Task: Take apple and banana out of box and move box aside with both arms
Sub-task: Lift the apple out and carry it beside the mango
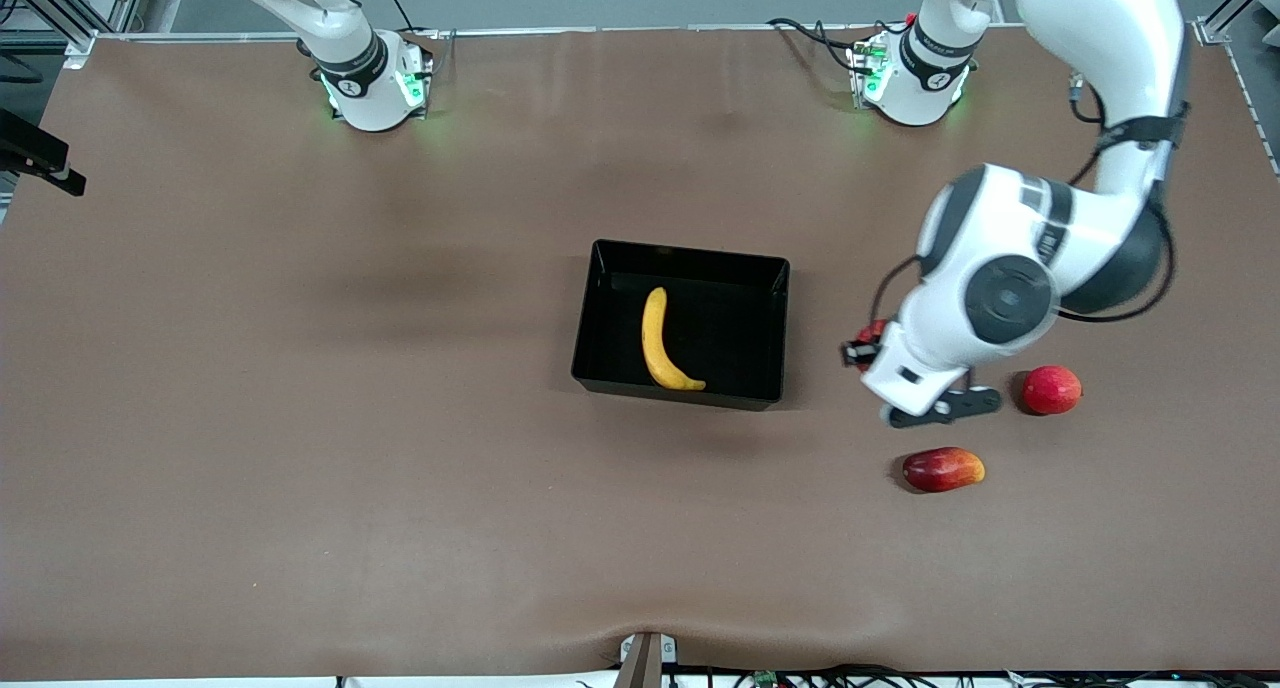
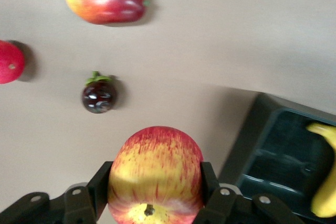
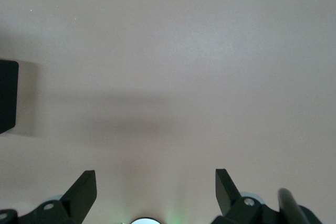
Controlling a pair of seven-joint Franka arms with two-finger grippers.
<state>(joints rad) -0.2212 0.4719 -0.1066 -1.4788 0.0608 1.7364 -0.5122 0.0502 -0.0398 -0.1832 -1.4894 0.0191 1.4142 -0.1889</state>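
Note:
My left gripper (image 1: 868,348) is shut on the red apple with yellow patches (image 2: 155,174) and holds it up in the air over the bare table, just off the box's end toward the left arm. In the front view only a red edge of the apple (image 1: 873,330) shows under the hand. The black box (image 1: 735,318) stands mid-table with the yellow banana (image 1: 660,343) lying in it; both the box (image 2: 273,145) and the banana (image 2: 325,177) also show in the left wrist view. My right gripper (image 3: 156,190) is open and empty above bare table; in the front view its black fingers show at the left edge.
A plain red round fruit (image 1: 1051,389) and an oblong red-yellow fruit (image 1: 943,469) lie toward the left arm's end. A small dark purple fruit with a green cap (image 2: 98,95) lies under the left hand. A black object (image 3: 8,95) sits at the right wrist view's edge.

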